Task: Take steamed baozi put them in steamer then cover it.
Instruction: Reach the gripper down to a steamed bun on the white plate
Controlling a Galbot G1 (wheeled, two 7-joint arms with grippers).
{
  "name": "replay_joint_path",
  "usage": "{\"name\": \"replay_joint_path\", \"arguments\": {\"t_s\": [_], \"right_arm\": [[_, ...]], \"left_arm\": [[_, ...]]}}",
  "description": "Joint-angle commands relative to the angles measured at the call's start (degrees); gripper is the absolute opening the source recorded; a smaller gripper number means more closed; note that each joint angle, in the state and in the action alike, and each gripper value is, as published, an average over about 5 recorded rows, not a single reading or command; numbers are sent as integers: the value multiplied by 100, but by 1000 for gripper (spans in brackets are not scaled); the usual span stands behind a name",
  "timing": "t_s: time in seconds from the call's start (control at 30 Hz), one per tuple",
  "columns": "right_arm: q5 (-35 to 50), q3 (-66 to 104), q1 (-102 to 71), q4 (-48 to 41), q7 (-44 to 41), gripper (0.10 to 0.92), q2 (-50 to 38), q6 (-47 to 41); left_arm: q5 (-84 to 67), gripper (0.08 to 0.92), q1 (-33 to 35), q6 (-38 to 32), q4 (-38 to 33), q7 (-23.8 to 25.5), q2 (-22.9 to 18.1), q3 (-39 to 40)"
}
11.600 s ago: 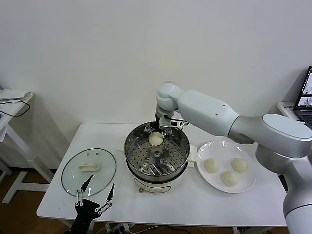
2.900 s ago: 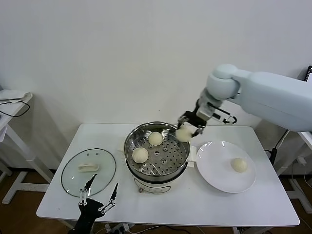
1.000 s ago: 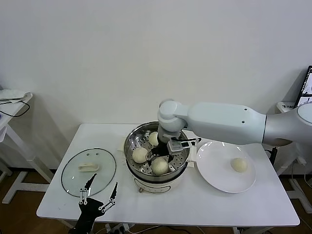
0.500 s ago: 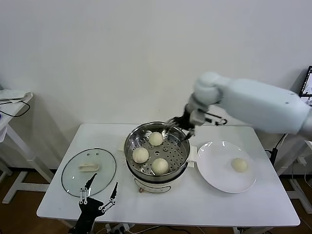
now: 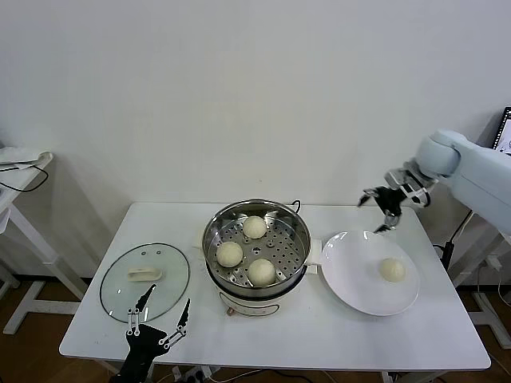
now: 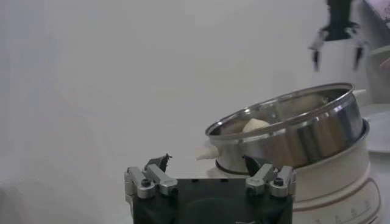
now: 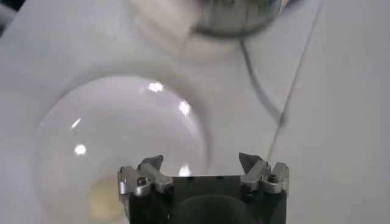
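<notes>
Steamer [image 5: 256, 275]: shiny steel pot w/ perforated tray, white base, stood uncovered mid-table. Three baozi [image 5: 255, 227] sat inside, pale, round, apart from each other. Fourth baozi [image 5: 391, 270] lay on plate [image 5: 347, 279], steamer's right. Cover [image 5: 144, 281]: clear glass, white handle up, lay flat at steamer's left.

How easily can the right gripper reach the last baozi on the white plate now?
Probably yes. The right gripper is open and hangs above the far edge of the white plate; the last baozi lies alone there, with nothing over or beside it.
</notes>
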Motion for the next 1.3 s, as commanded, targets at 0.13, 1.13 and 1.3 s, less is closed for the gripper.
{"name": "replay_joint_path", "arguments": {"t_s": [0.13, 1.13, 1.3], "right_arm": [[-244, 896, -1633, -967, 164, 823, -74, -615], [-649, 1145, -1893, -1290, 350, 749, 345, -592], [-644, 1005, -1699, -1108, 174, 655, 266, -621]], "left_arm": [[22, 823, 44, -10, 46, 4, -15, -3], [27, 823, -2, -17, 130, 3, -24, 28], [37, 823, -6, -22, 130, 9, -22, 62]]}}
